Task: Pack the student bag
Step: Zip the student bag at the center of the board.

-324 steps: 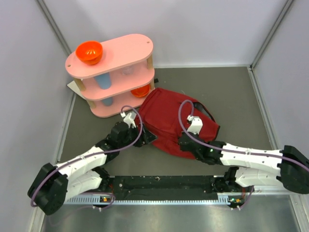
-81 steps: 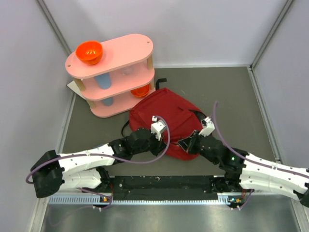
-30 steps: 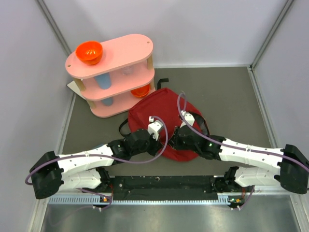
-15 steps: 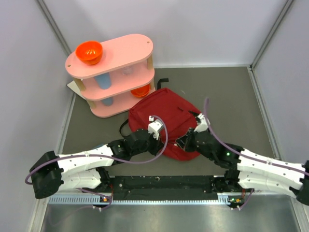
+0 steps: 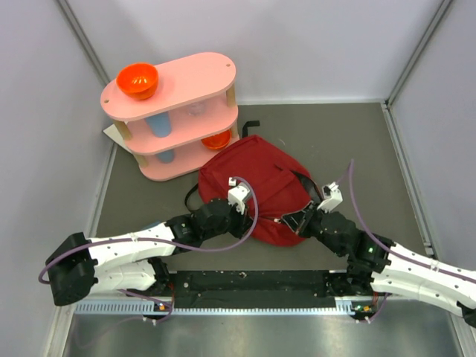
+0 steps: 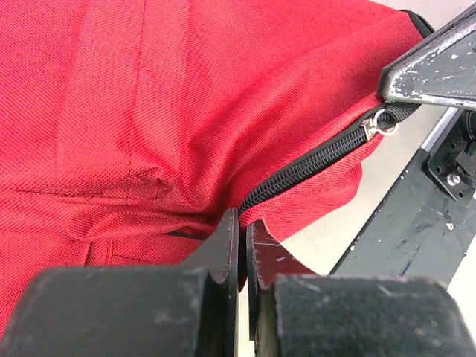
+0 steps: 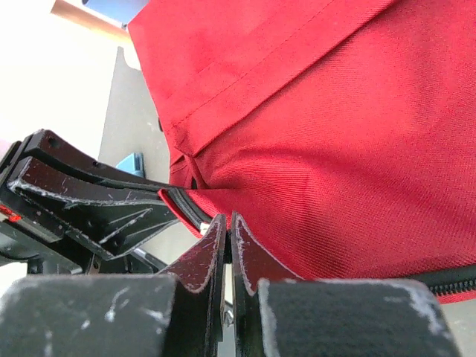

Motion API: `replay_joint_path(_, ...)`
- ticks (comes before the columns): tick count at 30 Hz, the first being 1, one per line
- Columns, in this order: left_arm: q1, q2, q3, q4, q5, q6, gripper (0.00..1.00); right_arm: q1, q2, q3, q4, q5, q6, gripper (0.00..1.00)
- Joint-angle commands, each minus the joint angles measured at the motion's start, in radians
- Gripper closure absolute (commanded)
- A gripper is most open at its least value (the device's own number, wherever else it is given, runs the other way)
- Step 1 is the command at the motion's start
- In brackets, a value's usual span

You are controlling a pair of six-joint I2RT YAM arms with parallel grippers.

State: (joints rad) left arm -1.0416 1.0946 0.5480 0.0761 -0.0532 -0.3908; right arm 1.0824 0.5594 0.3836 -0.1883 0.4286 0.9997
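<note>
Two grippers [image 6: 239, 223] [image 7: 226, 223] at student bag [image 5: 256, 175] zipper [image 6: 312, 167] edge

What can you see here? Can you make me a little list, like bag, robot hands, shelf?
bag: red student bag, lying on the grey table
left gripper: shut, pinching the bag's near edge beside the zip
right gripper: shut on the bag's edge beside the zip pull
zip: looks closed between the two grippers
shelf: pink shelf, behind the bag on the left
on top of shelf: orange bowl
</note>
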Motion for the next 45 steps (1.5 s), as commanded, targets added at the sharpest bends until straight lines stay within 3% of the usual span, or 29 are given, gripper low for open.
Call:
replay_joint_path(1,0.017,-0.015,0.010,-0.029,-0.103,0.000,1.00,-0.010,-0.026,0.003,-0.079,0.125,-0.003,1.00)
replay_joint_path(34,0.017,0.010,0.012,-0.019,-0.060,0.017,1.00,-0.010,-0.187,0.015,-0.152,0.139,-0.033,1.00)
replay_joint_path(45,0.017,-0.059,-0.020,-0.131,-0.198,0.006,1.00,-0.012,-0.257,-0.003,-0.247,0.265,0.002,1.00)
